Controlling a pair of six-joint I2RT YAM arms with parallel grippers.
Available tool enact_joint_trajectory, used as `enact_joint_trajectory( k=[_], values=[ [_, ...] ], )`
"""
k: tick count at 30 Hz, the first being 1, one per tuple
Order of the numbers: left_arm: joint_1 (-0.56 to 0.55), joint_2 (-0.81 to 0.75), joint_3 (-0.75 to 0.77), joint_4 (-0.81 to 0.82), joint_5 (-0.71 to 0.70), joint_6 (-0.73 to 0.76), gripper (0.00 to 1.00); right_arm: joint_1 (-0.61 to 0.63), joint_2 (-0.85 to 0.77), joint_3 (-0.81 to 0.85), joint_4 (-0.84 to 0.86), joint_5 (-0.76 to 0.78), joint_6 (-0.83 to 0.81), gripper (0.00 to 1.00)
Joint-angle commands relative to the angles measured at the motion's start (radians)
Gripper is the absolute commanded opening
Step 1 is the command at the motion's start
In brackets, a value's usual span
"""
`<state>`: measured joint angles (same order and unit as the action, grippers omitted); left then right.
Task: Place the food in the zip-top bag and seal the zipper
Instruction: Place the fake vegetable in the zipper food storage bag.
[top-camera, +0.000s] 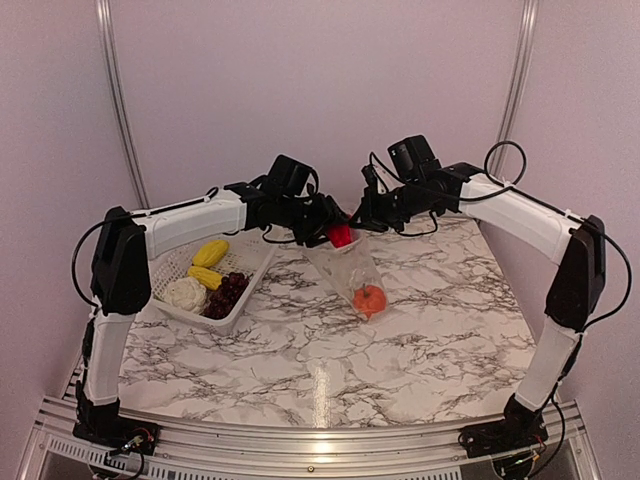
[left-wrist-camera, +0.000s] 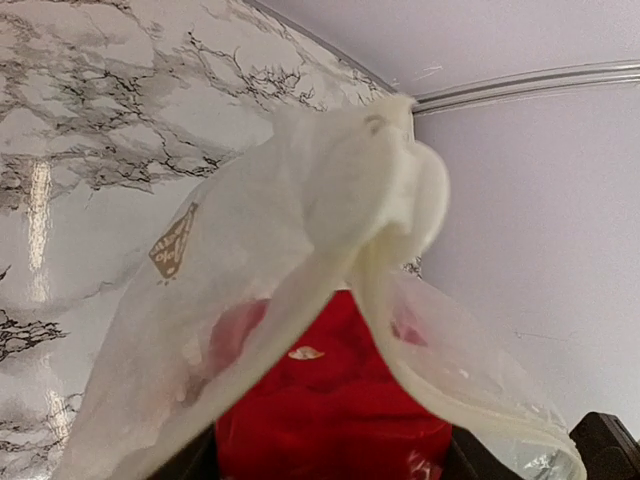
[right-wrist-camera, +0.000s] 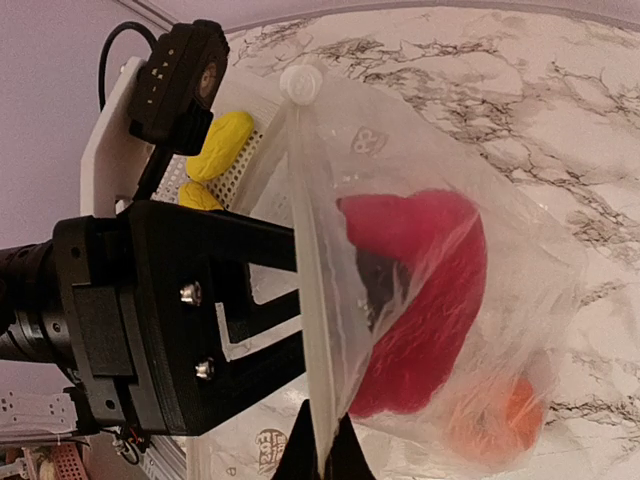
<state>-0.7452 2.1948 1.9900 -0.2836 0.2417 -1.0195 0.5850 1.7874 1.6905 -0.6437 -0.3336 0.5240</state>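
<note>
The clear zip-top bag (top-camera: 348, 268) hangs by its mouth above the table, with the orange round fruit (top-camera: 370, 299) in its bottom. My right gripper (top-camera: 366, 214) is shut on the bag's zipper strip (right-wrist-camera: 305, 300), its tips (right-wrist-camera: 322, 455) pinching the edge. My left gripper (top-camera: 322, 226) is shut on the red pepper (top-camera: 341, 236) and holds it in the bag's open mouth. In the left wrist view the pepper (left-wrist-camera: 330, 400) sits between my fingers with bag film draped over it. The right wrist view shows the pepper (right-wrist-camera: 425, 300) and the orange fruit (right-wrist-camera: 500, 420) through the film.
A white perforated basket (top-camera: 170, 262) stands at the left with two yellow pieces (top-camera: 210, 253), the white cauliflower (top-camera: 185, 294) and the dark grape bunch (top-camera: 227, 293). The marble table (top-camera: 420, 340) extends in front. The back wall is close behind both grippers.
</note>
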Motion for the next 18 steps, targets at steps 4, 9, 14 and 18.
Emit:
enact_joint_trajectory(
  k=[4, 9, 14, 18],
  values=[
    [0.0, 0.068, 0.045, -0.03, -0.007, -0.086, 0.67, 0.006, -0.023, 0.033, 0.019, -0.01, 0.014, 0.0],
    [0.0, 0.074, 0.076, -0.009, 0.023, -0.082, 0.99, 0.005, -0.017, 0.041, 0.018, -0.01, 0.017, 0.0],
    [0.002, 0.031, 0.076, -0.005, 0.018, -0.075, 0.99, -0.008, -0.011, 0.043, 0.023, -0.016, 0.019, 0.0],
    [0.0, -0.012, 0.075, 0.033, 0.039, -0.067, 0.99, -0.019, -0.009, 0.042, 0.024, -0.018, 0.016, 0.0]
  ],
)
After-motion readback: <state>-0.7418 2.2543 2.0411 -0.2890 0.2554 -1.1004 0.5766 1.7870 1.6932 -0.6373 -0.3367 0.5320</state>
